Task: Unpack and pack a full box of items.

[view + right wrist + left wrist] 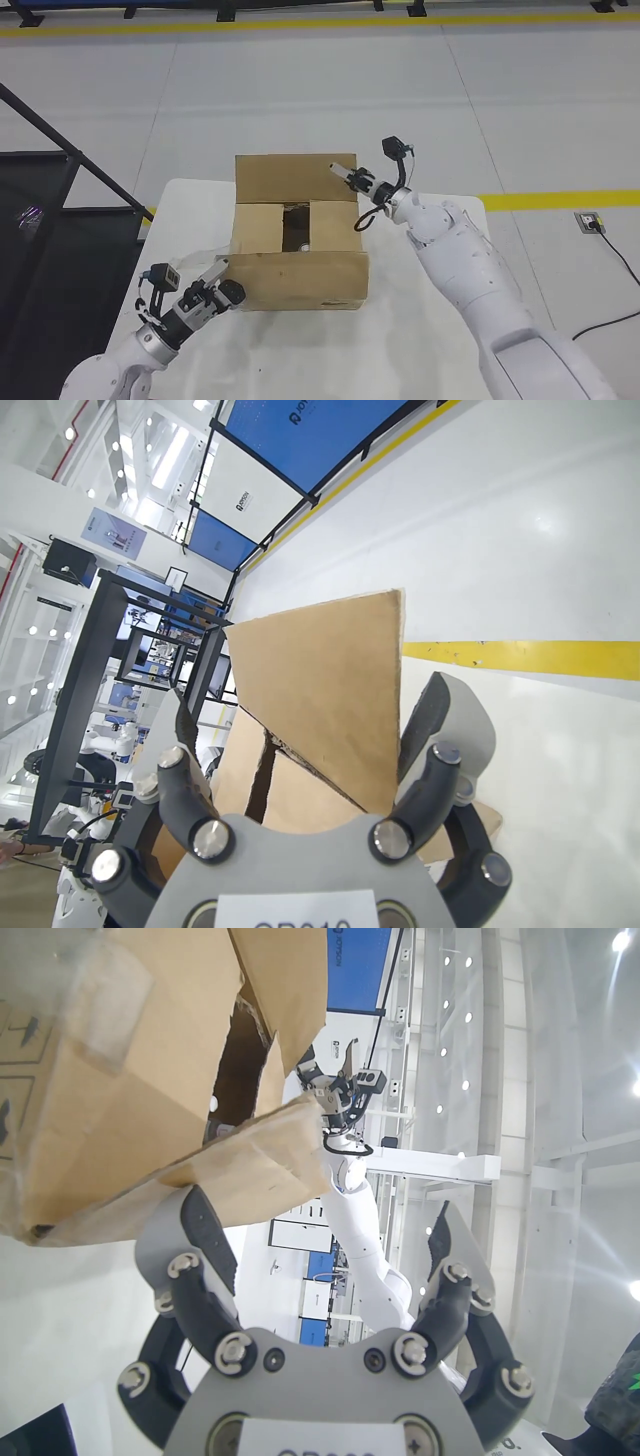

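A brown cardboard box [300,262] stands in the middle of the white table [400,340], its far flap [295,177] raised and the two side flaps folded almost flat, leaving a dark gap [295,228] with something pale inside. My right gripper [345,177] is open at the box's far right corner, its fingers [425,720] on either side of the upright flap [325,680]. My left gripper [215,278] is open just off the box's near left corner, one finger [205,1228] under the edge of a flap [240,1168].
A black metal frame [50,190] with dark netting stands left of the table. The grey floor beyond carries yellow lines [560,200]. A wall socket and cable [590,225] lie at the right. Bare table surface stretches in front of the box.
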{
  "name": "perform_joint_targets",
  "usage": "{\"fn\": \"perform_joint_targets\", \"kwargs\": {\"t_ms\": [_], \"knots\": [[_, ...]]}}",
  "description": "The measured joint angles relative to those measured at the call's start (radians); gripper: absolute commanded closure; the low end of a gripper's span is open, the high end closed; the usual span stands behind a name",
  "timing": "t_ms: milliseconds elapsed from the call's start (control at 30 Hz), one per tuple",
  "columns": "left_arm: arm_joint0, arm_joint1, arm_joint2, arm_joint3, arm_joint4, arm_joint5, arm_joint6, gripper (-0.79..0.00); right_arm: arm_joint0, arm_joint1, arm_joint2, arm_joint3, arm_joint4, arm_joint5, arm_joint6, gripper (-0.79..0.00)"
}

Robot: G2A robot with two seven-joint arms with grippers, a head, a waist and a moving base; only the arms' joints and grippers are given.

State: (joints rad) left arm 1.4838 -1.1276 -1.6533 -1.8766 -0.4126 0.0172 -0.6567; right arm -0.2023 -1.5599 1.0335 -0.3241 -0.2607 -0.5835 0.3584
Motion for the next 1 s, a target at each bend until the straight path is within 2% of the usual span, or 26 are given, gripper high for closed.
{"fn": "perform_joint_targets", "kwargs": {"t_ms": [467,733,1000], "knots": [[-0.009,-0.001,0.048,0.001,0.08,-0.002,0.083,-0.785,-0.008,0.022,0.03,0.002,0.04,-0.284,0.095,-0.785],[-0.019,-0.004,0.082,0.004,0.129,0.0,0.137,-0.785,-0.017,0.033,0.035,-0.032,0.06,-0.347,0.181,-0.785],[-0.031,-0.006,0.109,0.013,0.159,0.002,0.165,-0.785,-0.031,0.045,0.035,-0.086,0.085,-0.32,0.296,-0.785]]}}
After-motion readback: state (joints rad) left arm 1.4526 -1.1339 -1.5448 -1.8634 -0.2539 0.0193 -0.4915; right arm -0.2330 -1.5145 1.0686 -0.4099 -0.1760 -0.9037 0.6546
